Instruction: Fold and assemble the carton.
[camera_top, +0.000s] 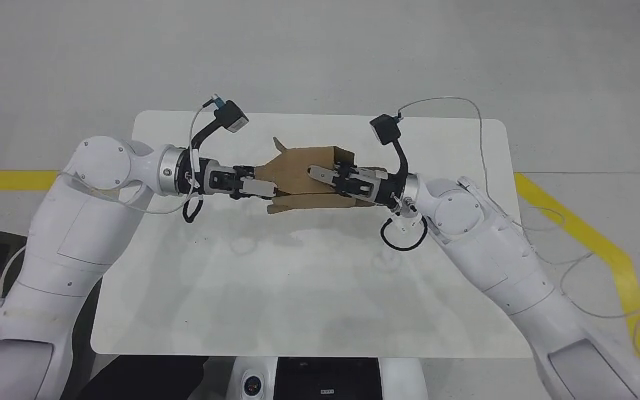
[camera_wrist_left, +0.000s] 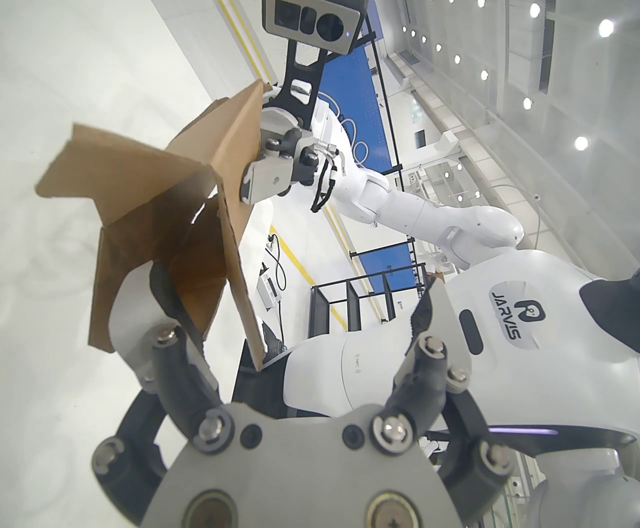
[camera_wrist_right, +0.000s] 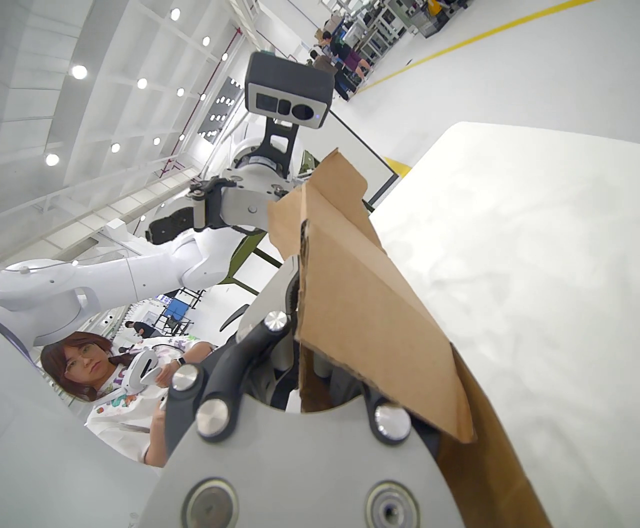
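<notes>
Your carton (camera_top: 305, 175) hangs half-opened between both arms over the far middle of the white worktop (camera_top: 300, 290). From above you cannot judge the fingers. The left wrist view settles one side: your left gripper (camera_wrist_left: 292, 280) stands wide apart, with one finger (camera_wrist_left: 155, 295) at the carton's open end and a wall edge running between the two. The right wrist view gives the other: your right gripper (camera_wrist_right: 305, 290) is clamped on a brown panel.

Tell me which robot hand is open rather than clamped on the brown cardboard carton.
The left hand: its fingers stand wide apart, one at the brown cardboard carton's opening, the other clear of it. The right hand pinches a panel's edge.
</notes>
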